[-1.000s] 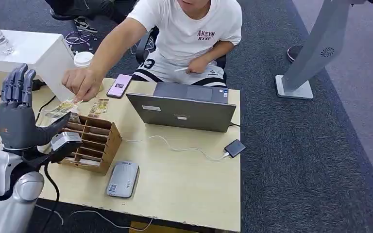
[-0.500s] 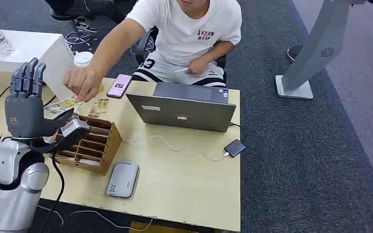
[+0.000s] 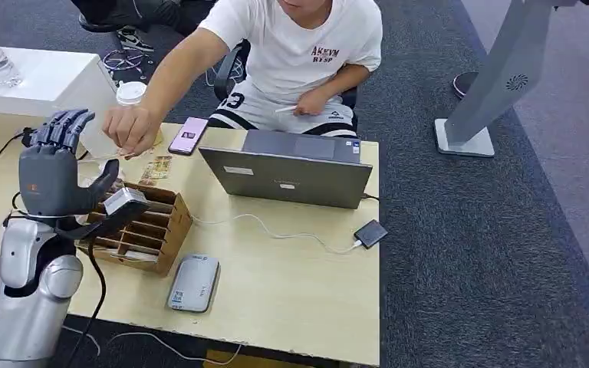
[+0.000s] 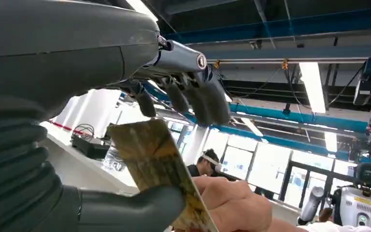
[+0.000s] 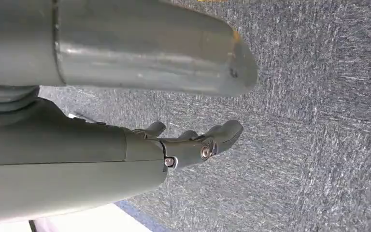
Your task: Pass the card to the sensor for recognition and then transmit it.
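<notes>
My left hand (image 3: 50, 172) is raised over the table's left side, fingers apart. A person's hand (image 3: 130, 130) holds a yellowish card (image 4: 154, 164) out to it. In the left wrist view the card lies between my thumb (image 4: 125, 210) and my spread fingers (image 4: 193, 96), with the person's hand (image 4: 232, 203) still gripping it. The grey sensor (image 3: 194, 282) lies flat near the table's front edge. My right hand (image 5: 188, 145) hangs over grey carpet with nothing in it, fingers loosely extended.
A wooden card rack (image 3: 142, 226) stands just right of my left hand. A second card (image 3: 157, 167) lies behind it. A laptop (image 3: 291, 172), a phone (image 3: 189, 135) and a small black hub (image 3: 370, 233) on a cable share the table (image 3: 291, 299).
My left hand has moved away from me toward the person's hand and its fingers have tipped forward. The person's hand was already holding the card out above the table.
</notes>
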